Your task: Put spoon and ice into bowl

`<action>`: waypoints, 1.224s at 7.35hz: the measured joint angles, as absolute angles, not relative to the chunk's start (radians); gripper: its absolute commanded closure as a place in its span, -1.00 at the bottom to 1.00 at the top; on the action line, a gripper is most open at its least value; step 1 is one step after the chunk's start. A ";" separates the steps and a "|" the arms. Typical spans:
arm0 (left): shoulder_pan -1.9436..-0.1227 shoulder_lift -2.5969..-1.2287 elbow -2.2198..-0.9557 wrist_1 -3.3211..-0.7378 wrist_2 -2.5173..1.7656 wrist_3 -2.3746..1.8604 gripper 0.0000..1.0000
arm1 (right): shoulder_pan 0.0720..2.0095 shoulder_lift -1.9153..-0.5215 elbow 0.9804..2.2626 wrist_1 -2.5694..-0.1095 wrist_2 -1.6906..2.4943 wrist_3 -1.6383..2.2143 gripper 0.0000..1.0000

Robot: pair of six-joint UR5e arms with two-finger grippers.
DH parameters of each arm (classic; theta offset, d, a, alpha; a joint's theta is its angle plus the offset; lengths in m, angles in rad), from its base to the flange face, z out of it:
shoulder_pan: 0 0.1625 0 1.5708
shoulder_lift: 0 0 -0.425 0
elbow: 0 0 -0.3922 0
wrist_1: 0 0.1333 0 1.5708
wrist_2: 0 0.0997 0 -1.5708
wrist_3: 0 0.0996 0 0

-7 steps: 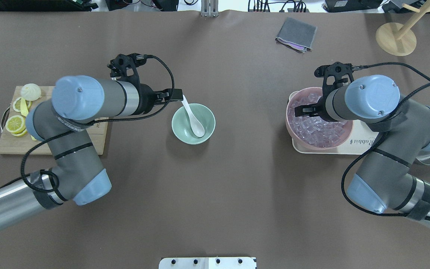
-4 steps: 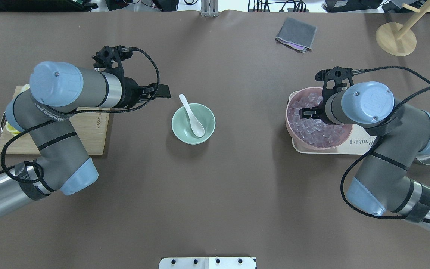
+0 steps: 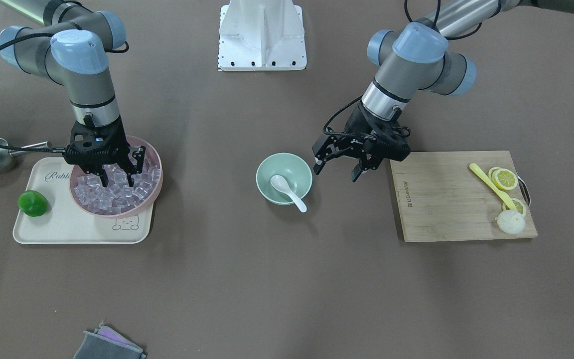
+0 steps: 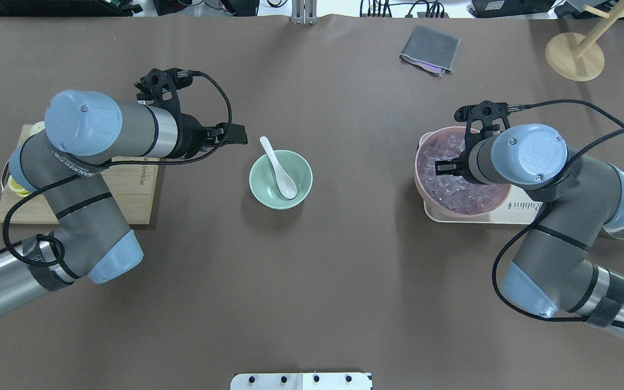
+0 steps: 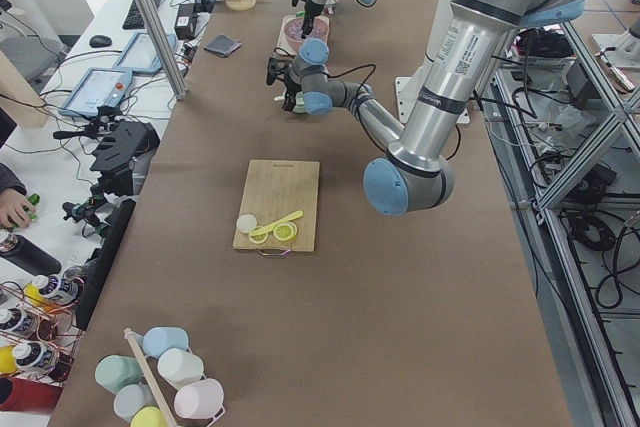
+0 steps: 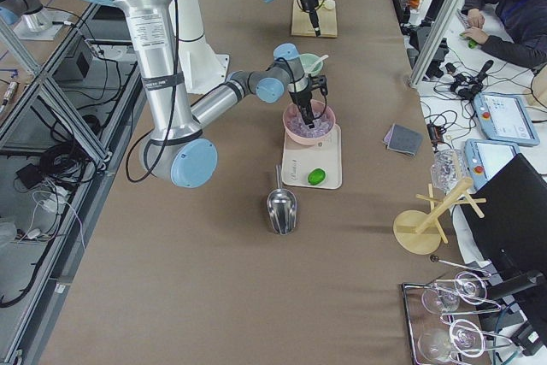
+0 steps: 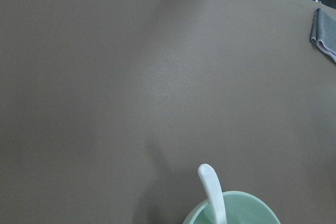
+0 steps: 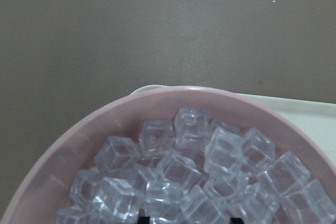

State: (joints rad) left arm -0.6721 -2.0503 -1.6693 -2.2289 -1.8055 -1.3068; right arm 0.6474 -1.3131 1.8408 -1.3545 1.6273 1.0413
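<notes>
Since the frame one second back, the left end effector (image 3: 335,172) has stayed open and pulled back slightly toward the robot's left. It now hangs released and empty just beside the bowl (image 4: 263,187). Spoon half of the task judged complete.

Spoon: glossy white, scoop down inside the mint-green bowl, short handle leaning over the far rim in the overhead view.

Over the same second, the right end effector (image 3: 116,179) has come lower into the pink bowl (image 4: 418,181). Its fingers are spread among the ice (image 8: 178,166), with nothing gripped yet. Ice: clear glassy cubes heaped together; none has reached the mint bowl. Judged next step: clamp one cube and carry it across the counter (image 4: 312,281).
</notes>
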 measured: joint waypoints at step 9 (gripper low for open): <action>-0.794 -2.028 -1.692 -2.069 -1.916 -1.113 -0.96 | 0.652 -1.189 1.909 -1.468 1.632 1.124 1.00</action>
